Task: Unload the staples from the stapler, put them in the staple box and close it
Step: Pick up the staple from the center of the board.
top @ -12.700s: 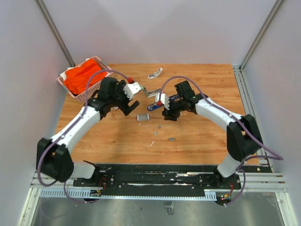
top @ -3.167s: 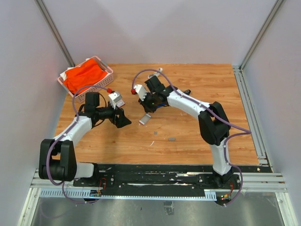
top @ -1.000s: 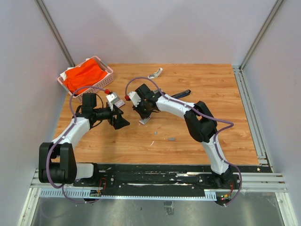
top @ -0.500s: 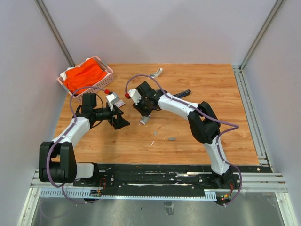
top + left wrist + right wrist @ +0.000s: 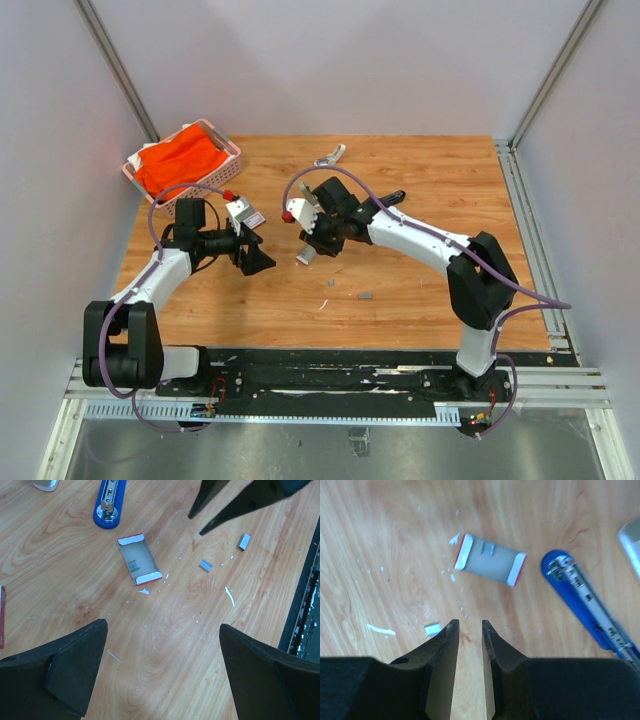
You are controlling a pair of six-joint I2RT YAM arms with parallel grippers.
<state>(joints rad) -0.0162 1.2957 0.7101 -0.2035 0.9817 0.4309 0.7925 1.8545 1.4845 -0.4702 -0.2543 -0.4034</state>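
The blue stapler (image 5: 585, 600) lies open on the wood, its metal channel facing up; it also shows in the left wrist view (image 5: 107, 502). From above, only the stapler's black arm (image 5: 390, 198) shows past the right arm. A short grey strip of staples (image 5: 365, 295) lies loose nearer the front, seen too as a strip (image 5: 244, 541) in the left wrist view. My right gripper (image 5: 470, 624) hovers over bare wood just short of the small white box, jaws slightly apart with nothing between them. My left gripper (image 5: 162, 635) is wide open over bare wood.
A small white box with red ends (image 5: 490, 559) lies open beside the stapler's tip. White scraps (image 5: 380, 629) litter the wood around it. A pink basket with orange cloth (image 5: 185, 165) stands at the back left. A silvery tool (image 5: 330, 155) lies at the back.
My right gripper's jaws have narrowed and the right arm has swung to the left, then partly back. The box stays on the wood. The left arm has moved toward the front and lower.
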